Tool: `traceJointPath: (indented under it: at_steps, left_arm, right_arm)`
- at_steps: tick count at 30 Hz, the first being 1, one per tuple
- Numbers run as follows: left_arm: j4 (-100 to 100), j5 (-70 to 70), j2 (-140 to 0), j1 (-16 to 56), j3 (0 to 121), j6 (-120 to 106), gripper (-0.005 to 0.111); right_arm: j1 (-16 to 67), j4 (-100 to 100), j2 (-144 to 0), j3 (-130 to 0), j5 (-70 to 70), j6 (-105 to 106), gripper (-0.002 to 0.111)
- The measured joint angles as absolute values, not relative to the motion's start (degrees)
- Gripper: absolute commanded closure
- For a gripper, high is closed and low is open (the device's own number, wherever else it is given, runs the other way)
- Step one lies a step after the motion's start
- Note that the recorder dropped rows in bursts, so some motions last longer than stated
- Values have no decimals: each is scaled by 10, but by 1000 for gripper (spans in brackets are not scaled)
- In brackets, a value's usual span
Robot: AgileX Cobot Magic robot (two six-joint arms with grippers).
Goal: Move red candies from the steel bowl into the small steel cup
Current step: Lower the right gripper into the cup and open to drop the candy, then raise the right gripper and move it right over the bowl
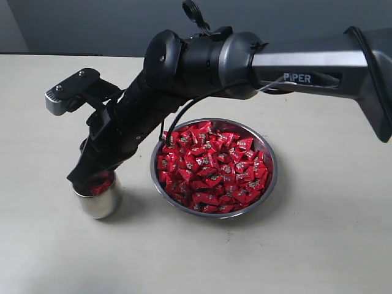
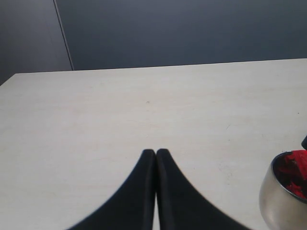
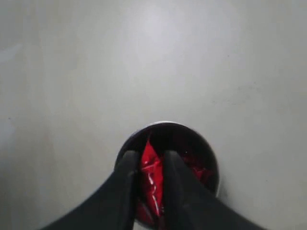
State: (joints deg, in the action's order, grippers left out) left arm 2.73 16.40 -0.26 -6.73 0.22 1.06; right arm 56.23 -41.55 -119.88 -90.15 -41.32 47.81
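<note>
Your right arm (image 1: 318,61): long link, silver-grey on top and black below, with white "PIPER" lettering (image 1: 297,78) on its side. Just beside the lettering you get a rounded grey collar (image 1: 239,61), then glossy black joint housings (image 1: 165,58). A thin black cable (image 1: 195,101) arcs below the collar, and a black cable loop (image 1: 202,23) sits above it. Far from the lettering there's a grey-and-black block (image 1: 64,95) with two screw heads. Right hand (image 3: 149,154): matte black fingers with rounded tips. Left hand (image 2: 156,152): black fingers, curved and tapering to narrow tips.
</note>
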Motion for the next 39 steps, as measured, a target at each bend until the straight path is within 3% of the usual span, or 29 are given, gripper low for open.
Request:
traceJointPath:
  at_steps: [6,12,24,26,32,39]
  left_arm:
    - [27,164,-3,-67,2,11,106]
    - [27,164,-3,-67,2,11,106]
    - [27,164,-3,-67,2,11,106]
    - [27,164,-3,-67,2,11,106]
    - [27,164,-3,-67,2,11,106]
    - [27,164,-3,-67,2,11,106]
  right_arm:
    - [562,-409,-1199,-901,-404,477,91]
    - [562,-409,-1199,-901,-395,477,67]
    - [565,-409,-1199,-901,-395,468,68]
    - [565,-404,-1199,-901,-395,458,72]
    - [565,-384,-1189,-901,-394,448,109]
    - [516,-338,-1152,-901,-405,389,109]
